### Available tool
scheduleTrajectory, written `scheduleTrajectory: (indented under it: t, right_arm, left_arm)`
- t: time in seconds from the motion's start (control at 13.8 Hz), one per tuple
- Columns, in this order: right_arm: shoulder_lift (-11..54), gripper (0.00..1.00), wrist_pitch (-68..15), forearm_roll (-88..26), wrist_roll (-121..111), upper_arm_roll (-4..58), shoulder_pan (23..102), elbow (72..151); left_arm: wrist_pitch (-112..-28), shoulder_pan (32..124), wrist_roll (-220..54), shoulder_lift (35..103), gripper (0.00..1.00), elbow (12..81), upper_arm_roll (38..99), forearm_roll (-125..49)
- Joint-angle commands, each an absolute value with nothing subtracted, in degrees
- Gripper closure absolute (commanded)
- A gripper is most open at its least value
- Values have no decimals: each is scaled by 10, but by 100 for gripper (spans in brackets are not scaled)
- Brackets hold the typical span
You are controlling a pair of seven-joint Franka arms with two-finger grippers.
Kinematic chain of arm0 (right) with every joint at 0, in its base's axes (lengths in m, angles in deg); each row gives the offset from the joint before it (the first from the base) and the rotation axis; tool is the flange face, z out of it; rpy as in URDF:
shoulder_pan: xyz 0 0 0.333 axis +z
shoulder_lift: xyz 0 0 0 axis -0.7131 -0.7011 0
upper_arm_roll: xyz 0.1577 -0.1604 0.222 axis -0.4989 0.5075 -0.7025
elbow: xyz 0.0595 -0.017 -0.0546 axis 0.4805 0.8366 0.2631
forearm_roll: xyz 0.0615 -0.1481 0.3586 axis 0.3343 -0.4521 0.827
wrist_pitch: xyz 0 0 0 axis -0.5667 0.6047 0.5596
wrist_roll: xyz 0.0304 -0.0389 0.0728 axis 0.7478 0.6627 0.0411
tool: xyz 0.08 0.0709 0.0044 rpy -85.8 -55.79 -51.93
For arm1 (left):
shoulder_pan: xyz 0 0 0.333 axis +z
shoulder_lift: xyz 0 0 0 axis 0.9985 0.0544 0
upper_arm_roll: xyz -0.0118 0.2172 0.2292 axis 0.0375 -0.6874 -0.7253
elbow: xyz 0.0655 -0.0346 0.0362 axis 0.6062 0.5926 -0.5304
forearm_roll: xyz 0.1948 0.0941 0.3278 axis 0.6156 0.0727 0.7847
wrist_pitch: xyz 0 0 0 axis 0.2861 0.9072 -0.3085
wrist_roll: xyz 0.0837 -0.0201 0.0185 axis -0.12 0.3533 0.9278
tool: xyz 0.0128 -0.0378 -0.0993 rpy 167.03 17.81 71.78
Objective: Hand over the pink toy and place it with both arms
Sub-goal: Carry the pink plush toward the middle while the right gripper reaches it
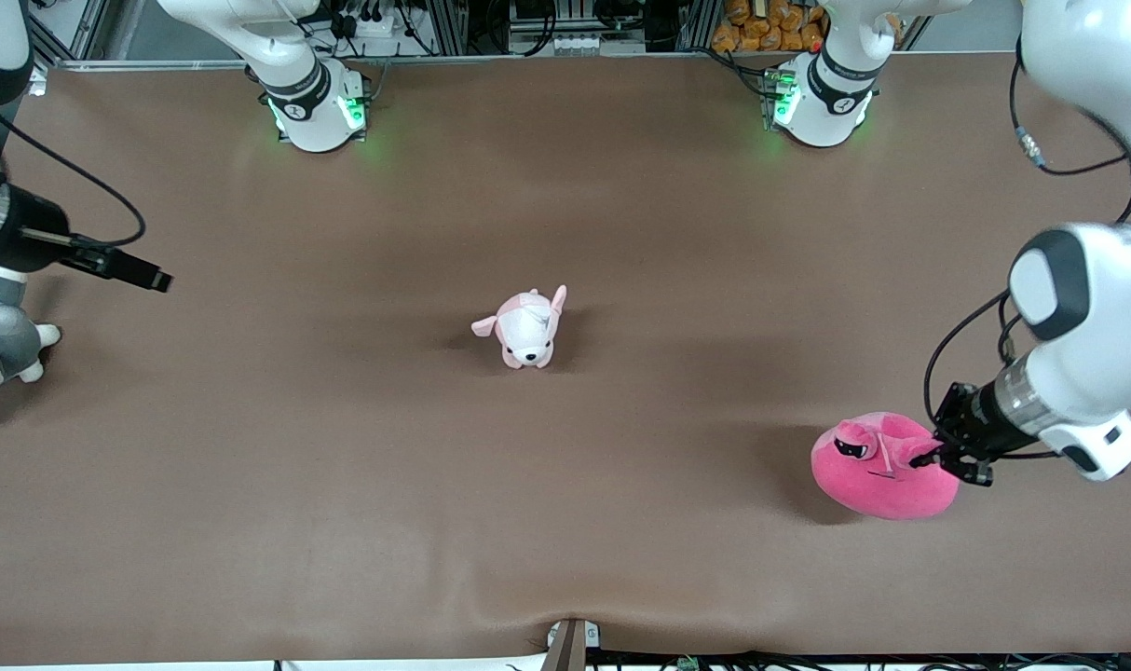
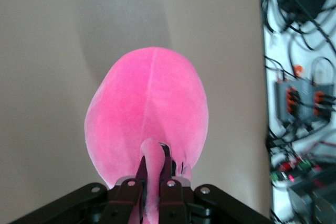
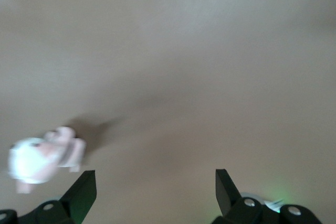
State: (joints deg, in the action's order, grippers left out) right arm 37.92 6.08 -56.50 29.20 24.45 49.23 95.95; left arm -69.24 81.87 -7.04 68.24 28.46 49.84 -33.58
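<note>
The pink toy (image 1: 878, 475) is a large hot-pink plush blob with black eye marks, at the left arm's end of the table, near the front camera. My left gripper (image 1: 929, 458) is shut on one of its stubby nubs; in the left wrist view the nub (image 2: 152, 156) is pinched between the jaws of the left gripper (image 2: 154, 165), and the toy's round body (image 2: 147, 108) fills the middle. I cannot tell whether the toy still touches the table. My right gripper (image 1: 158, 279) is open and empty, up over the right arm's end of the table; it also shows in the right wrist view (image 3: 155, 184).
A small pale pink-and-white plush puppy (image 1: 525, 328) stands at the table's middle and shows in the right wrist view (image 3: 42, 158). A grey-and-white plush animal (image 1: 2, 359) lies at the right arm's end. The brown table (image 1: 565, 522) ends at its front edge close by the pink toy.
</note>
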Motion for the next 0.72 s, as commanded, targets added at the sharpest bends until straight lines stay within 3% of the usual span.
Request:
scheduleTrajectory:
  t: [0.0, 0.36, 0.65]
  right_arm:
    - [369, 0, 61, -512, 423, 246, 514, 946]
    - [356, 0, -14, -430, 589, 244, 547, 937]
    - [351, 0, -59, -373, 648, 244, 561, 941]
  left_arm:
    - [-646, 798, -40, 622, 100, 296, 513, -341]
    - [-630, 744, 118, 570, 100, 289, 569, -343]
    - [-636, 659, 240, 582, 100, 249, 596, -341]
